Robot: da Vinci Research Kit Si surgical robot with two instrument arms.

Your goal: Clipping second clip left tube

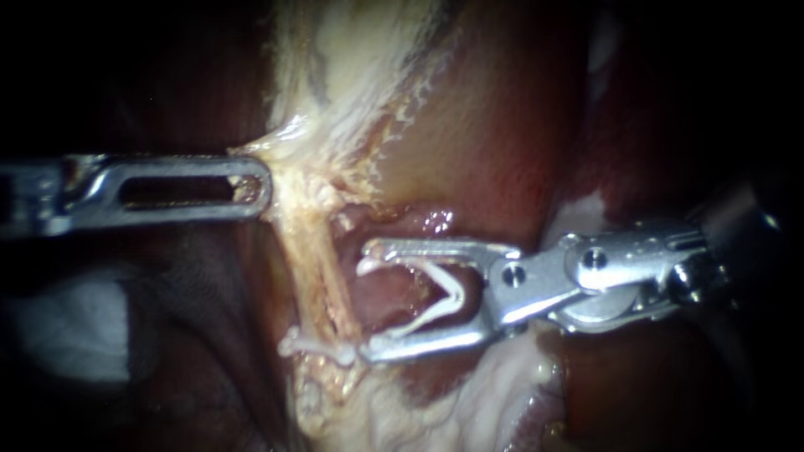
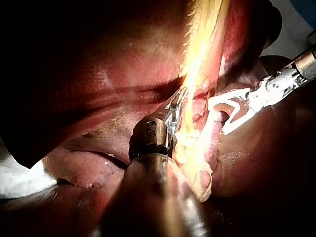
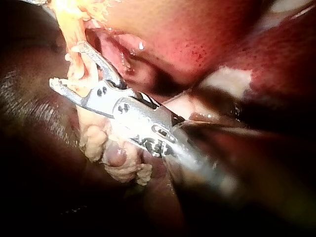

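1. Tube (image 1: pixel 314 276) runs as a pale strand down across the red tissue (image 1: pixel 502 142), the biggest thing in view; it lies between the two instruments.
2. Right instrument (image 1: pixel 368 300) comes in level from the right; its jaws stand wide apart, both seated on the legs of an unclosed clip (image 1: pixel 452 295); in its own wrist view the strand appears to pass between them.
3. Left instrument (image 1: pixel 261 187) has its jaws pinched on the pale tissue (image 1: pixel 289 180) just above the tube, drawing it taut; that tension looks worth keeping, so the tube stands free.
4. The clip, white and V-shaped, opens toward the tube; a white piece (image 1: pixel 318 350) crosses the tube at the lower jaw's tip; it is not this clip's leg but a separate clip.
5. Done well, the step likely means easing forward until the whole tube sits deep in the mouth; both tips should show beyond it, square across, before closing.
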